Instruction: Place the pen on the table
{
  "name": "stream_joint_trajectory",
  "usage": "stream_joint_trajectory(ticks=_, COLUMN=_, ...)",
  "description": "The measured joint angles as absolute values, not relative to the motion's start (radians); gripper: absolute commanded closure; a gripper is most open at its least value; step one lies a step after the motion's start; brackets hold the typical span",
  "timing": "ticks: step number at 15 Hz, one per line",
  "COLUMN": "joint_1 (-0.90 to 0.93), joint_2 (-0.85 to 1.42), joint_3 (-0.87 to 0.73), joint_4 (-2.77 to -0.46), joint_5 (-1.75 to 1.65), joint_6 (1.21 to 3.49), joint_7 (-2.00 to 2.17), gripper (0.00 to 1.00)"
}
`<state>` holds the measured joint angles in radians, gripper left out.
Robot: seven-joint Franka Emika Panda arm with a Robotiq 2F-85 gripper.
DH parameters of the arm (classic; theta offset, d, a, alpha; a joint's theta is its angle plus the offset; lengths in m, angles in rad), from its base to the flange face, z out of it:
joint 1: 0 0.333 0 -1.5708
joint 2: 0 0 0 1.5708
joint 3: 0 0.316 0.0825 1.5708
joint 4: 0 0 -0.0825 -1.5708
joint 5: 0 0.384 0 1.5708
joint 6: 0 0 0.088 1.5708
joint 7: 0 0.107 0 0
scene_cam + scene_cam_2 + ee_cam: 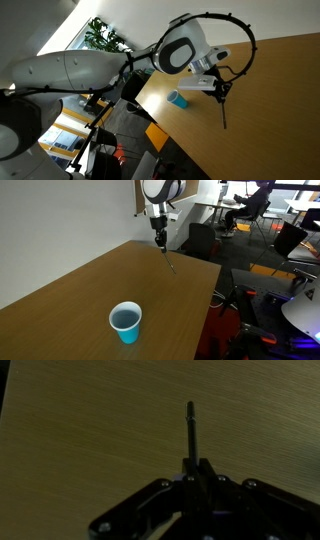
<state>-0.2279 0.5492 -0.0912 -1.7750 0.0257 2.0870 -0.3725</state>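
Above the table (62, 302), we see the gripper (159, 240) clenched on the upper end of the pen (166, 257), which hangs nearly upright from the jaws with its lower tip close over the wood near the far edge. Whether the tip touches the surface, we cannot tell. In the wrist view the pen (190, 430) juts straight out from between the closed fingers (203, 468) against bare wood grain. We judge the task to be in its carrying-and-lowering step, with the placing not yet done. The next move is for the jaws to part and let the pen go from where it hangs, though a thin stick let go upright may topple and roll toward the nearby edge. A small teal cup (126, 323) stands well apart from the pen in both exterior views and blocks nothing. Beyond the table edge, office chairs (196, 240) crowd the floor in an exterior view, and a potted plant (103, 38) shows behind the arm.
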Motion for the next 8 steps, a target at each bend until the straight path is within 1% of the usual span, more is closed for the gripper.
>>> stream_joint_trajectory(ticks=2, joint_1=-0.233, joint_2=0.58, joint_3=-0.089, joint_4=-1.738, joint_5=0.026, joint_6=2.049, joint_7=-0.372, gripper=0.97)
stream_joint_trajectory(ticks=3, joint_1=-0.235, joint_2=0.595, joint_3=-0.087, joint_4=-1.721, joint_5=0.026, joint_6=2.033, joint_7=-0.372, gripper=0.65)
stream_joint_trajectory(ticks=4, joint_1=-0.236, joint_2=0.609, joint_3=-0.087, joint_4=-1.704, joint_5=0.026, joint_6=2.017, joint_7=-0.372, gripper=0.63)
stream_joint_trajectory(ticks=8, joint_1=-0.241, joint_2=0.653, joint_3=-0.082, joint_4=-1.645, joint_5=0.028, joint_6=1.974, joint_7=-0.372, gripper=0.35)
